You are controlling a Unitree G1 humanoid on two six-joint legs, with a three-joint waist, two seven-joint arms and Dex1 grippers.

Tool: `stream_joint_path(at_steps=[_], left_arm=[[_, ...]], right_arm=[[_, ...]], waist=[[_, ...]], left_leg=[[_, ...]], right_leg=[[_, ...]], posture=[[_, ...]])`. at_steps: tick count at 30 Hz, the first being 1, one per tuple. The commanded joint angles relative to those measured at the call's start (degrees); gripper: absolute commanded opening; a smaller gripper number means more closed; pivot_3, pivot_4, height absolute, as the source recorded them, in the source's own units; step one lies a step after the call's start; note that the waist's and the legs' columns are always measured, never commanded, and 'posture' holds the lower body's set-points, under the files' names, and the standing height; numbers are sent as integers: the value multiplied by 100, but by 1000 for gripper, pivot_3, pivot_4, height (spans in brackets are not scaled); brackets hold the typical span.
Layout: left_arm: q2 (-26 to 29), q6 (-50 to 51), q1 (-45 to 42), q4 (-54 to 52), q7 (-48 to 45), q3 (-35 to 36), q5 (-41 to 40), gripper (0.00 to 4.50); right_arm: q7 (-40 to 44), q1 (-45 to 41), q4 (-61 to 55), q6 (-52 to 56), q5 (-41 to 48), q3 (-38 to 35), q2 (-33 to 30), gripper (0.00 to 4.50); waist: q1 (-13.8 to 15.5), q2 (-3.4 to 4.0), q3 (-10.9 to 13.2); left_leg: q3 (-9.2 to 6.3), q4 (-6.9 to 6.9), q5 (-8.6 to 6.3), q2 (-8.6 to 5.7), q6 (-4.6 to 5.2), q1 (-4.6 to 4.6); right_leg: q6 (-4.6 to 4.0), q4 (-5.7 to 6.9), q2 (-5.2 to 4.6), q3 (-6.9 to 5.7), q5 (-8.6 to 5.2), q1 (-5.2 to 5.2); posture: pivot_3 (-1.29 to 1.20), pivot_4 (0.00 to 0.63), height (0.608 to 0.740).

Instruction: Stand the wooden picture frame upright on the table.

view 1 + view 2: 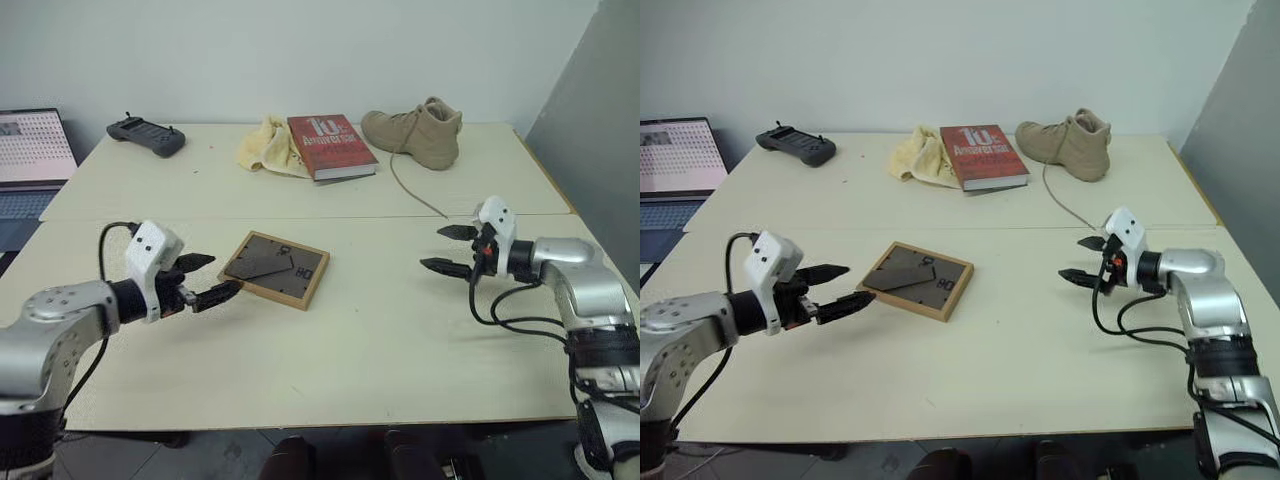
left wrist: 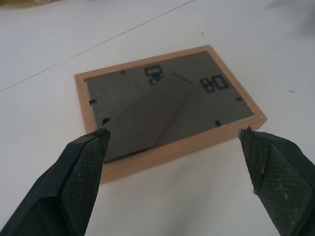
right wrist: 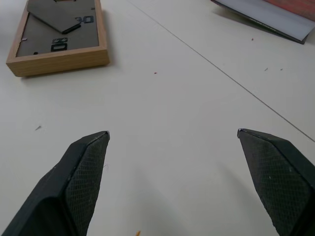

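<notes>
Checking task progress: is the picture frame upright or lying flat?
Lying flat. The wooden picture frame rests face down on the table, its dark back and folded stand facing up.

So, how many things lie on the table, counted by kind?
Wooden picture frame: 1
Red book: 1
Tan boot: 1
Yellow cloth: 1
Black handheld controller: 1
Total: 5, all on the table.

At the lower left of the head view, the left arm reaches in with its tool (image 1: 208, 278) pointing toward the centre and slightly down, both black fingers spread wide with nothing between them. At the right, the right arm bends inward, its tool (image 1: 446, 249) likewise wide apart and empty, pointing left.
</notes>
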Motion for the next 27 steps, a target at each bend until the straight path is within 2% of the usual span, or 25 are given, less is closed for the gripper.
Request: stream_joint_path(at_steps=[1, 6, 19, 21, 22, 27], left_arm=[[119, -185, -296, 323, -180, -31, 90, 4500], [92, -209, -381, 383, -248, -87, 150, 4500], [-38, -253, -150, 263, 11, 143, 209, 4500], [-57, -69, -120, 234, 42, 328, 8, 4132], [-80, 33, -84, 213, 44, 426, -114, 4092], [-240, 183, 415, -99, 311, 738, -202, 2996]], right_arm=[[-264, 32, -472, 221, 219, -233, -128, 4440], [-377, 59, -572, 333, 354, -234, -214, 4440], [-433, -431, 82, -8, 387, 84, -65, 4440], [-373, -588, 246, -25, 436, 150, 15, 4063], [-316, -660, 349, -82, 422, 213, 50, 3992], [-490, -1237, 1167, -563, 142, 580, 593, 2792]], waist=[[-15, 0, 0], [-9, 0, 0], [-25, -1, 0], [-25, -1, 0], [-26, -1, 0], [-82, -1, 0]], left_leg=[[1, 0, 0, 0, 0, 0], [1, 1, -2, 0, 3, -2], [1, 2, -3, 0, 6, -1], [1, 2, -3, 0, 6, -2], [2, 3, -3, 0, 6, -2], [1, 2, -3, 0, 6, 0]], right_leg=[[0, 0, 1, 2, 0, 0], [1, -2, 0, -1, 0, 0], [0, -1, 0, 0, 0, 0], [0, -2, -1, 0, 0, 0], [1, -2, -1, 0, 0, 0], [1, 0, -1, 1, 0, 0]], posture=[[0, 150, 740], [0, 150, 740], [0, 150, 740], [0, 150, 740], [0, 150, 740], [0, 150, 740]])
